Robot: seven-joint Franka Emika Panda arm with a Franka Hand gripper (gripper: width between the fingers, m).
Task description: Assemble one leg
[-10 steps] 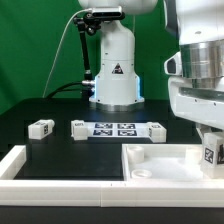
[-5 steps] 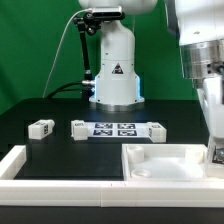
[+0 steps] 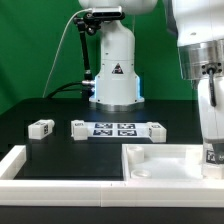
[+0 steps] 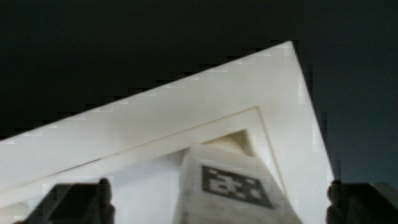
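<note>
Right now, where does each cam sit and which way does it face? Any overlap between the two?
Exterior view: off the arm, low at the table's edge, looking across the black table toward the robot's base; the arm's white links and the claw fill the exterior view's right.
Wrist view: on the wrist, looking along the claw at the white tray-like part; only the two dark fingertips show.
Shared: the leg with its tag, between the fingers, and the white tray-like part.
</note>
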